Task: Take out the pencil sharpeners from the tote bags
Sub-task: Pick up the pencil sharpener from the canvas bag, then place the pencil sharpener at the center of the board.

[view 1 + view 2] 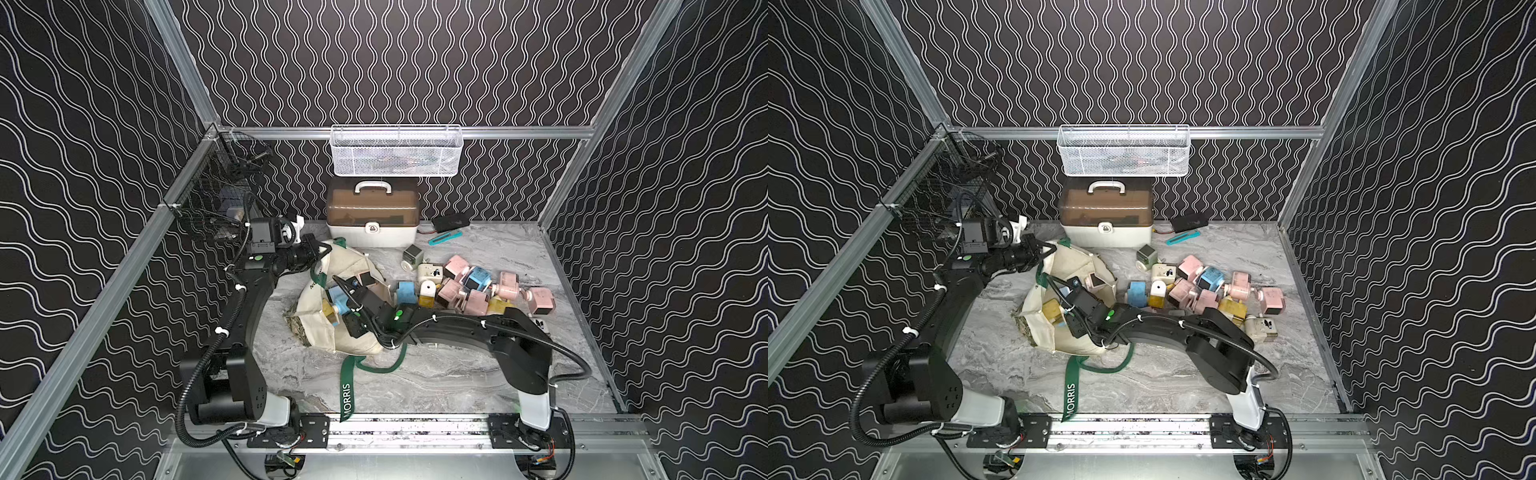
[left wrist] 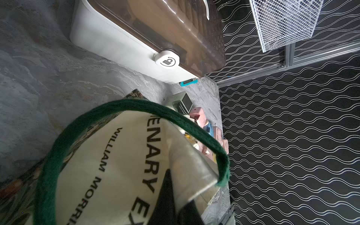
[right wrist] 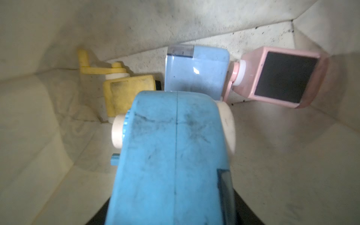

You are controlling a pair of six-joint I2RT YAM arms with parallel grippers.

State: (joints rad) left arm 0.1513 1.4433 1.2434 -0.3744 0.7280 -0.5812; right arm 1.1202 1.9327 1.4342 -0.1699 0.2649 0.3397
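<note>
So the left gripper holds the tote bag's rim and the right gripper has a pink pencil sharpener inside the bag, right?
Not pink: the right wrist view shows the right gripper holding a blue pencil sharpener inside the tote bag; a pink sharpener lies loose behind it. The left gripper does hold the bag's rim.

You're looking into the cream tote bag [image 3: 58, 136], its canvas walls flecked with dark specks. A blue sharpener [image 3: 171, 155] fills the view from centre to 6 o'clock. The right gripper [image 3: 171, 220] clasps it, with dark fingers [image 3: 248, 213] showing at 5 and 7. Past it, a paler blue sharpener [image 3: 196, 72] stands at 12. A yellow sharpener [image 3: 124, 91] with its crank lies at 10, and a pink sharpener [image 3: 282, 78] tilts at 2, dark panel toward you.
</note>
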